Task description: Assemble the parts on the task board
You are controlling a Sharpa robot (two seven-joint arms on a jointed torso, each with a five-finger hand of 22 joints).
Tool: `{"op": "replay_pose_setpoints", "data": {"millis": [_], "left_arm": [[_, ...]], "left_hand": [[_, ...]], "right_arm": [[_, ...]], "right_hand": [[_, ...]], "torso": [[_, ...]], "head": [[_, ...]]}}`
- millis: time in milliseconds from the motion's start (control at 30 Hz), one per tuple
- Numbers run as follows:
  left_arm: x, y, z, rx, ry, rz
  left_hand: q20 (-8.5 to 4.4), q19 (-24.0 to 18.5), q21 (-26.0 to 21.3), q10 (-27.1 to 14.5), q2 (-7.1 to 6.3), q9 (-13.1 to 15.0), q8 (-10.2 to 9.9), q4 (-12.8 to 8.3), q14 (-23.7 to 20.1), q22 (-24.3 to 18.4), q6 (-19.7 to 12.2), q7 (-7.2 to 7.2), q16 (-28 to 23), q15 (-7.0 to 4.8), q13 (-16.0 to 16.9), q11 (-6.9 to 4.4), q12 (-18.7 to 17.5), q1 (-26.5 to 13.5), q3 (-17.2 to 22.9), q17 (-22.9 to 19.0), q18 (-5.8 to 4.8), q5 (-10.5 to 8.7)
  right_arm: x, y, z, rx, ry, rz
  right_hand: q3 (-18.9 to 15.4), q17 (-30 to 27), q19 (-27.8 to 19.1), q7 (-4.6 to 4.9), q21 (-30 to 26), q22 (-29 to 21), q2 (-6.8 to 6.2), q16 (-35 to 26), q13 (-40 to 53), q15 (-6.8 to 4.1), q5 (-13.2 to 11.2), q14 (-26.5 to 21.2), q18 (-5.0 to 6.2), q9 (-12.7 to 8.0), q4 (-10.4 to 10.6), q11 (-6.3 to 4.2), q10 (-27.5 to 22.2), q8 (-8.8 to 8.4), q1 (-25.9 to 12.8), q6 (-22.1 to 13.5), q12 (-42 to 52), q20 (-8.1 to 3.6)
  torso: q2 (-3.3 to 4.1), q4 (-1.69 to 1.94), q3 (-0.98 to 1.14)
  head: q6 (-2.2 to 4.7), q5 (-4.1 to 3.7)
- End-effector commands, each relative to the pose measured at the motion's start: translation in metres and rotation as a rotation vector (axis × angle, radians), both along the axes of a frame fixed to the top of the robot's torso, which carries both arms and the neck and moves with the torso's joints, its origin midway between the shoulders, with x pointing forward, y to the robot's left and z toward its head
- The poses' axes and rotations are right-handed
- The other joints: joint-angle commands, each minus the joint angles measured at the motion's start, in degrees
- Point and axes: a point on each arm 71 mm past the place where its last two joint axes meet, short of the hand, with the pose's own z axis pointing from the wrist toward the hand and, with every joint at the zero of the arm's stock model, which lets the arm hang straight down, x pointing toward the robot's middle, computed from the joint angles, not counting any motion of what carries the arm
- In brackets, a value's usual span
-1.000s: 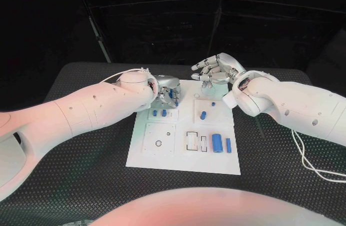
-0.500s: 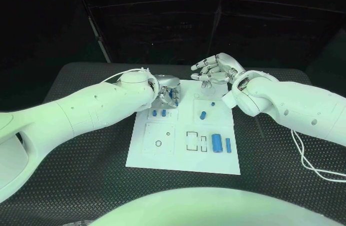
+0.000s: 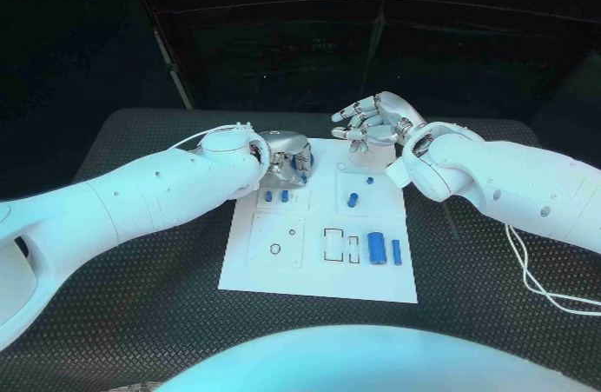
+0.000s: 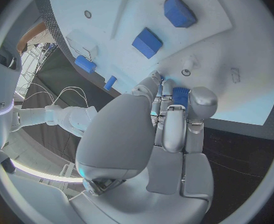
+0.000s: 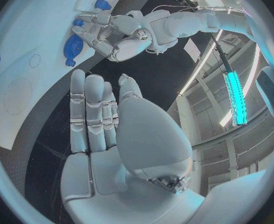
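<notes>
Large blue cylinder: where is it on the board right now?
In the head view, the large blue cylinder lies on the white board's near right part, between a small white frame and a thinner blue rod.

White rectangular task board (image 3: 288, 275) lying flat at mid-worktop. Small blue parts on it: two (image 3: 275, 196) side by side near its far left, one (image 3: 353, 201) beside centre, a larger cylinder (image 3: 376, 248) and slim bar (image 3: 397, 252), apparently lying flat, at right.

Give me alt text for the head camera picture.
Two white robot arms reach over a white task board on a black table: the left hand is curled over its far corner, the right hand open above the far edge.
</notes>
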Motion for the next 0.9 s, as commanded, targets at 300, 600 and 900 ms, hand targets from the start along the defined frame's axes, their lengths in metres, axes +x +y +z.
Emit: {"op": "replay_pose_setpoints", "data": {"millis": [300, 600, 900], "left_arm": [[0.000, 0.013, 0.025, -0.106, -0.040, 0.028], [-0.001, 0.038, 0.028, -0.061, 0.008, 0.059], [-0.001, 0.058, 0.025, -0.018, 0.042, 0.094]], "left_hand": [[-0.10, 0.40, 0.41, 0.95, -0.90, -0.24, -0.80, -0.14, 0.88, 0.40, 0.72, 0.11, 0.36, -0.25, 0.07, 0.00, -1.21, -0.35, 1.45, -0.18, -0.88, 0.24], [-0.06, 0.41, 0.51, 1.22, -1.15, -0.30, -0.93, -0.16, 0.87, 0.56, 0.90, 0.18, 0.35, -0.21, 0.11, 0.05, -1.55, -0.54, 1.86, -0.27, -0.91, 0.21], [-0.03, 0.34, 0.44, 1.43, -1.28, -0.35, -1.04, -0.08, 0.83, 0.57, 1.03, 0.17, 0.29, -0.18, 0.13, 0.05, -1.82, -0.80, 2.15, -0.44, -0.90, 0.20]], "right_arm": [[0.001, -0.001, 0.002, 0.002, -0.013, 0.003], [0.001, -0.003, 0.001, 0.000, -0.012, 0.000], [0.001, -0.004, 0.001, -0.002, -0.011, -0.001]], "right_hand": [[0.10, 0.04, 0.38, -0.07, -0.38, -0.07, 0.53, -0.12, -0.06, 0.06, 0.28, -0.17, 0.70, 0.09, 0.10, -0.12, -0.35, 0.34, 0.13, -0.33, -0.13, 0.00], [0.10, 0.04, 0.38, -0.07, -0.38, -0.07, 0.53, -0.12, -0.06, 0.06, 0.28, -0.17, 0.70, 0.09, 0.10, -0.12, -0.35, 0.34, 0.13, -0.33, -0.13, 0.00], [0.10, 0.04, 0.38, -0.07, -0.38, -0.07, 0.53, -0.12, -0.06, 0.06, 0.28, -0.17, 0.70, 0.09, 0.10, -0.12, -0.35, 0.34, 0.13, -0.33, -0.13, 0.00]], "torso": [[-0.08, 0.08, 0.01], [-0.02, 0.03, 0.00], [0.01, -0.01, -0.05]], "head": [[0.00, 0.27], [0.00, 0.53], [0.00, 0.82]]}}
